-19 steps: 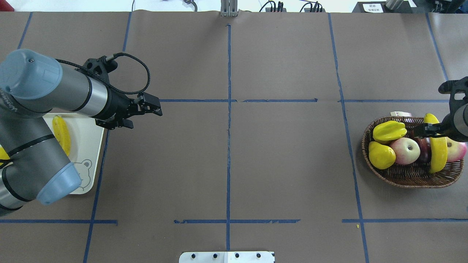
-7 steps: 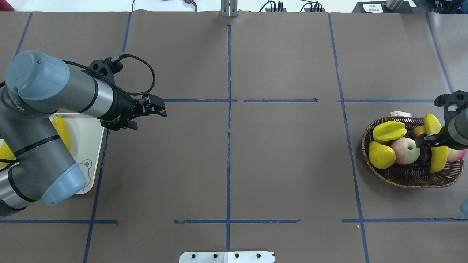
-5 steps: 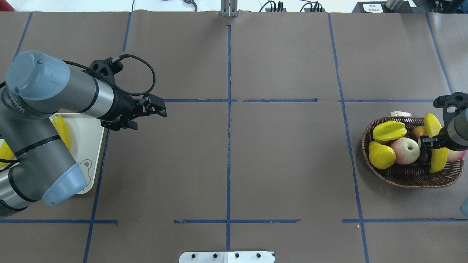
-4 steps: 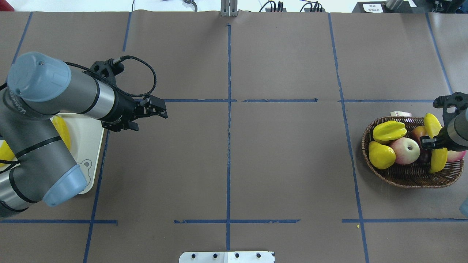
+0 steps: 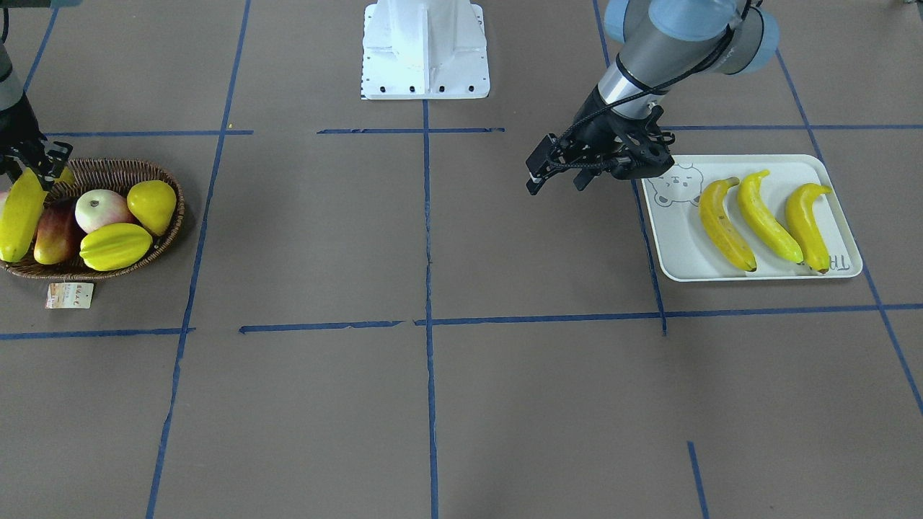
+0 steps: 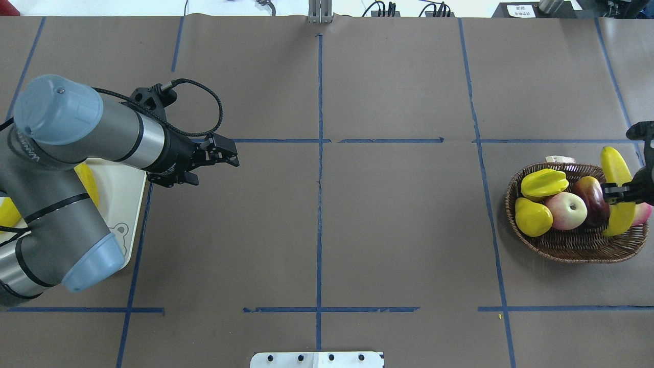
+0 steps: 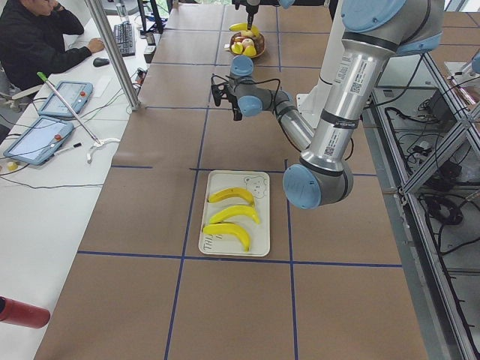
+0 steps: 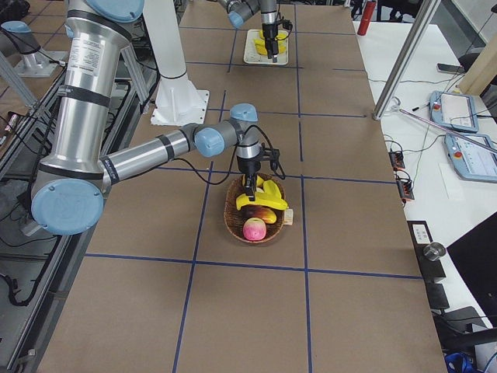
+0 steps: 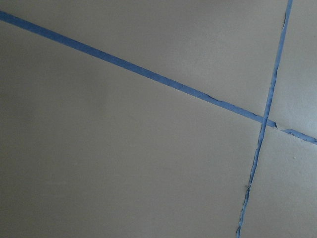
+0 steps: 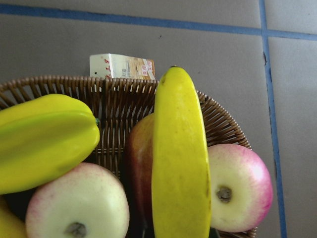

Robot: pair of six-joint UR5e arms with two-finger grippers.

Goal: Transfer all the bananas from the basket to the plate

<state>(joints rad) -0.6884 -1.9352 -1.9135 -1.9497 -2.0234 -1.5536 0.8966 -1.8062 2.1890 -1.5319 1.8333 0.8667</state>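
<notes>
My right gripper (image 6: 621,193) is shut on a banana (image 6: 614,164) around its middle and holds it over the right part of the wicker basket (image 6: 572,251). The right wrist view shows this banana (image 10: 181,163) above the apples and the basket rim (image 10: 114,91). It also shows in the front view (image 5: 18,216). Three bananas (image 5: 766,215) lie side by side on the white bear plate (image 5: 678,256). My left gripper (image 6: 232,156) is open and empty, above the bare table just right of the plate (image 6: 122,194).
The basket also holds a starfruit (image 6: 544,183), a yellow pear (image 6: 532,217), a pink apple (image 6: 566,210) and a dark red fruit (image 6: 592,197). Its paper tag (image 5: 70,295) lies on the table. An operator (image 7: 34,45) sits at the side desk.
My right gripper has carried the banana to the right and upward, which uncovers the dark red fruit. My left arm has crept a little to the right, away from the plate.
</notes>
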